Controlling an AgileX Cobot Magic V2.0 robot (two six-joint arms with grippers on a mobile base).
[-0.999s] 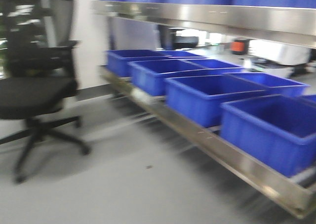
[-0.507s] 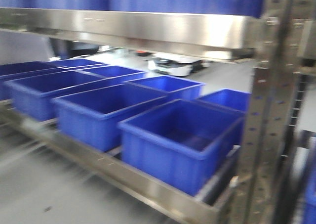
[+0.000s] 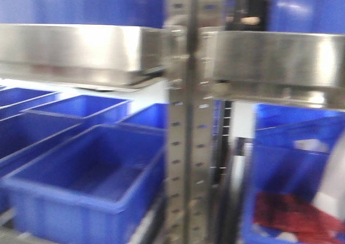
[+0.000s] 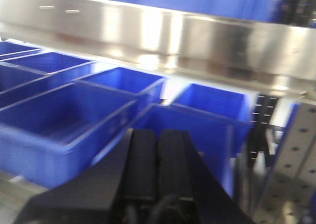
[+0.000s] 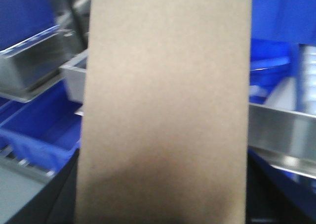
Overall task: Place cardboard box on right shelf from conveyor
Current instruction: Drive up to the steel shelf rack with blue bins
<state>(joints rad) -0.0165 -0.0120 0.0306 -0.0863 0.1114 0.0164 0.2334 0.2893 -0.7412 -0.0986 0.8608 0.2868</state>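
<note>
The cardboard box (image 5: 165,100) is with the right arm. In the right wrist view it fills the middle of the picture, a plain tan face standing close in front of the camera. Its long axis runs straight up the frame, away from the right gripper (image 5: 160,211). The dark shapes flanking the box's lower corners look like that gripper's sides, so I judge it to be grasping the box by its near end, though the contact itself is out of sight. The conveyor is not in any view. The left gripper (image 4: 158,159) is clenched on nothing, its black pads pressed together, and it points at the row of blue bins (image 4: 59,120) under a steel lip, so it has no part in the placing. What the coming move depends on is where the right shelf (image 3: 275,58) lies from the box. In the front view its brushed lip sits to the right of the perforated upright (image 3: 186,120), beyond the left rack. In the right wrist view what looks to be the same lip (image 5: 281,130) shows past the box's right edge, farther off and below the box's top. The box would therefore need to go right and forward, clear of the upright. The frames are blurred, so whether it will clear the lip cannot be told.
</note>
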